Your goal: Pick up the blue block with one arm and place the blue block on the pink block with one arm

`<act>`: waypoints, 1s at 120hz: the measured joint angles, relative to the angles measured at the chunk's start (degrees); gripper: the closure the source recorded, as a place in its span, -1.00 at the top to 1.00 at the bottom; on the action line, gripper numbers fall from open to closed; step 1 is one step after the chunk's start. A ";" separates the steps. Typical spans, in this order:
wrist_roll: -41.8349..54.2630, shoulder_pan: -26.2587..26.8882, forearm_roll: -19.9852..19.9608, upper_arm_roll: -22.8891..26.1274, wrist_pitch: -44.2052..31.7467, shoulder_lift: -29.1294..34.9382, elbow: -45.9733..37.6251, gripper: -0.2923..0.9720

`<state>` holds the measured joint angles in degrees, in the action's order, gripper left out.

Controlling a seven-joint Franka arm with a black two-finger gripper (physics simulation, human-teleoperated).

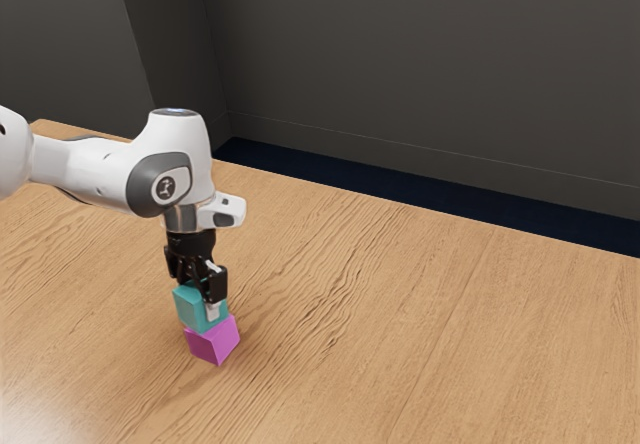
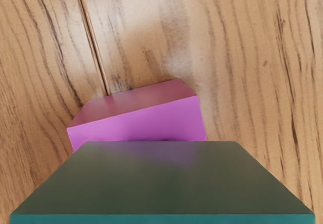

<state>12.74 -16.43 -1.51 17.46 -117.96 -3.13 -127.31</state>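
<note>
Dark grey walls [image 1: 420, 54] and a strip of dark floor [image 1: 480, 204] stand behind the wooden table [image 1: 420, 324] at which we work. Our arm [image 1: 110, 169] comes in from the exterior view's left and bends straight down over the near left part of the table. At its end our gripper [image 1: 198, 302] points downward, and its black fingers [image 1: 214, 286] are spread just the width of the blue block [image 1: 186, 309] and pinch it from two sides. The finger on the near right side lies flat against the block, with its pale tip low on that face. The blue block, more teal than blue, sits upright directly over the pink block [image 1: 213, 342]. Its underside meets the pink top or hangs just above it; we cannot tell which. It is shifted a little toward the exterior view's left, so that the pink block juts out on the right. The pink block rests flat on the table. In the wrist view the blue block [image 2: 161, 183] lies just under our hand, and part of the pink block [image 2: 139, 120] shows past its edge on the wood grain of the table [image 2: 242, 57].
</note>
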 joint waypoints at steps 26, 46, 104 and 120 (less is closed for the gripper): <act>-4.83 -0.06 -0.15 0.06 0.14 0.19 -0.19 0.09; -8.01 0.09 -0.65 0.07 0.19 0.30 -0.66 0.09; -13.17 0.15 -0.35 0.00 0.19 -0.88 0.77 0.09; -12.91 0.03 -0.01 -0.03 0.17 -2.14 1.67 0.09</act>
<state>-0.17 -16.40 -1.52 17.43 -117.79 -5.27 -125.64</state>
